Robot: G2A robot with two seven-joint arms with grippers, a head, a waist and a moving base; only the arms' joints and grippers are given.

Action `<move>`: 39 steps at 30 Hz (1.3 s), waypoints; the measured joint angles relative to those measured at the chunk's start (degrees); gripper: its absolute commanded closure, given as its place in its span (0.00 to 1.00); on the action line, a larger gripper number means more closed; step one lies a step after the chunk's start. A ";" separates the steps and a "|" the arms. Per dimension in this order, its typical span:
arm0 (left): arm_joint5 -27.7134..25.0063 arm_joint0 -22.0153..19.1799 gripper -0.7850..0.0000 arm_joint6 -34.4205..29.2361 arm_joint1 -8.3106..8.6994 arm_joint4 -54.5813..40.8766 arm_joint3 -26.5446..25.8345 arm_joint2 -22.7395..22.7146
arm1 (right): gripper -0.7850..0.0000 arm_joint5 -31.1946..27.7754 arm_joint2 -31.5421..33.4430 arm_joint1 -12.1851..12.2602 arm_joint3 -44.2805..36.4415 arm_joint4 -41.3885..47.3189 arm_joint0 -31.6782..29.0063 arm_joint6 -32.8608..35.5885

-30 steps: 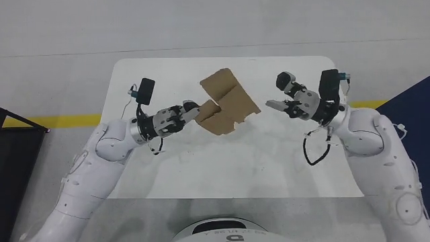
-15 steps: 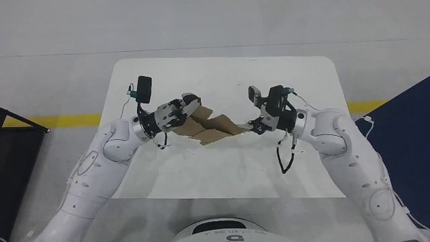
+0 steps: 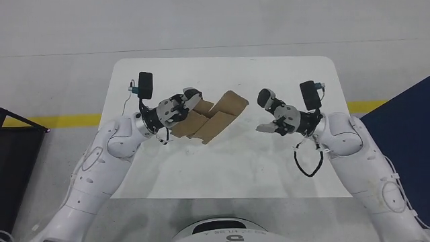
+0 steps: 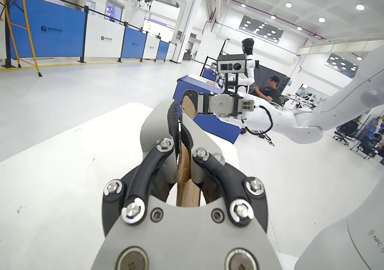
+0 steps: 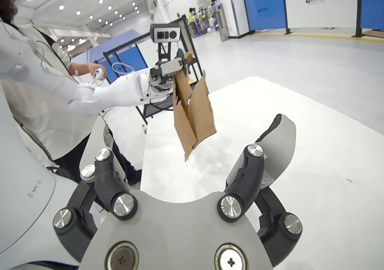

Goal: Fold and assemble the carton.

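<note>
A flat brown carton point(image 3: 213, 116) hangs above the middle of the white table point(image 3: 228, 168), partly folded. My left gripper point(image 3: 190, 102) is shut on its left end; in the left wrist view the cardboard edge point(image 4: 183, 163) is pinched between the black pads. From the right wrist view the carton point(image 5: 193, 112) hangs with its flaps down, the left gripper point(image 5: 177, 65) holding its upper end. My right gripper point(image 3: 265, 113) is open, a short way right of the carton and apart from it, and appears beyond the carton in the left wrist view point(image 4: 192, 103).
The table's right and near parts are bare. A black frame point(image 3: 17, 124) stands off the table's left side, and a blue panel point(image 3: 403, 107) stands at the right. A person stands beside the table in the right wrist view, holding a small controller point(image 5: 99, 73).
My right gripper has moved away from the carton's right end and drawn back to the right, opening wider. The left gripper still holds the carton, and its right flap now points up and right.
</note>
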 measured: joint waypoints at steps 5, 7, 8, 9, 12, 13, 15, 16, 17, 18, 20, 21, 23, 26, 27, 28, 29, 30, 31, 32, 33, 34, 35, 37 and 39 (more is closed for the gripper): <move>-0.11 -0.96 1.00 -0.77 -0.28 -0.15 0.28 0.95 | 0.00 9.61 -2.03 -0.85 0.46 -3.07 2.19 -3.36; -0.23 -1.09 1.00 -0.88 -0.33 -0.20 0.40 1.02 | 0.00 9.37 -3.07 -1.03 2.00 -1.59 3.26 -3.22; -0.27 -1.11 1.00 -0.90 -0.34 -0.22 0.45 1.01 | 0.00 9.18 -3.66 -1.08 2.50 -0.88 3.72 -2.41; -0.30 -1.10 1.00 -0.90 -0.36 -0.23 0.49 0.98 | 0.00 9.16 -4.31 -1.11 2.89 -0.29 4.26 -1.29; -0.50 -0.96 1.00 -0.78 -0.40 -0.14 0.64 0.87 | 0.18 10.19 -7.34 -1.38 3.71 1.34 6.40 3.12; -0.59 -0.91 1.00 -0.69 -0.44 -0.08 0.72 0.91 | 0.35 10.58 -8.68 -1.57 4.28 2.10 7.47 4.51; -0.67 -0.87 1.00 -0.57 -0.52 0.12 0.80 1.07 | 0.66 11.31 -10.26 -1.87 5.42 2.95 9.11 5.70; -0.71 -0.86 1.00 -0.49 -0.58 0.24 0.82 1.22 | 0.86 11.63 -11.08 -2.06 6.16 3.60 10.03 6.07; -0.73 -0.86 1.00 -0.42 -0.61 0.31 0.86 1.29 | 1.00 11.75 -11.55 -2.17 6.66 4.06 10.62 6.26; -0.75 -0.88 1.00 -0.37 -0.65 0.38 0.89 1.34 | 1.00 11.77 -11.95 -2.27 7.10 4.47 11.11 6.42; -0.78 -0.92 1.00 -0.33 -0.70 0.43 1.04 1.35 | 1.00 11.45 -12.75 -2.42 7.83 5.22 11.94 7.15; -0.82 -0.93 1.00 -0.30 -0.71 0.41 1.13 1.28 | 1.00 11.36 -13.06 -2.44 8.02 5.36 12.19 7.70; -0.93 -0.91 1.00 -0.13 -0.71 0.37 1.33 0.95 | 1.00 11.52 -13.78 -2.45 8.37 5.99 12.61 9.51; -1.02 -0.76 1.00 0.45 -0.71 0.62 1.41 0.40 | 1.00 13.58 -14.59 -2.35 8.53 6.68 13.30 13.06; -1.07 -0.67 0.96 0.79 -0.73 0.79 1.41 0.21 | 1.00 14.08 -14.66 -2.33 8.39 6.92 13.43 13.67; -1.18 -0.46 0.60 1.45 -0.76 0.97 1.43 -0.06 | 1.00 14.45 -14.50 -2.28 8.02 6.94 13.51 13.85; -1.35 -0.24 0.15 1.96 -0.77 1.15 1.49 -0.27 | 1.00 14.52 -14.19 -2.23 7.57 6.58 13.41 13.52; -1.60 0.03 0.00 2.39 -0.77 1.40 1.63 -0.48 | 1.00 14.40 -13.81 -2.15 6.98 6.05 13.15 12.99; -2.06 0.45 0.00 2.93 -0.76 1.68 1.93 -0.78 | 1.00 13.88 -13.20 -2.03 6.04 5.45 12.60 12.17; -2.41 0.80 0.00 3.38 -0.74 1.77 2.21 -1.03 | 1.00 13.44 -12.67 -1.92 5.36 5.09 12.09 11.52; -2.75 1.14 0.00 3.87 -0.73 1.81 2.52 -1.33 | 1.00 13.08 -12.09 -1.80 4.74 4.73 11.54 10.84; -3.19 1.63 0.00 4.63 -0.70 1.81 3.02 -1.83 | 1.00 12.86 -11.15 -1.64 3.93 4.01 10.80 9.67; -3.49 1.99 0.00 5.26 -0.66 1.80 3.40 -2.31 | 1.00 12.94 -10.34 -1.53 3.32 3.13 10.19 8.56; -3.86 2.81 0.00 6.69 -0.56 2.34 4.14 -3.69 | 1.00 13.34 -8.48 -1.31 1.64 0.39 8.46 5.41; -3.99 3.56 0.00 7.67 -0.46 3.13 4.53 -4.78 | 1.00 13.37 -7.09 -1.18 0.32 -1.51 6.84 2.66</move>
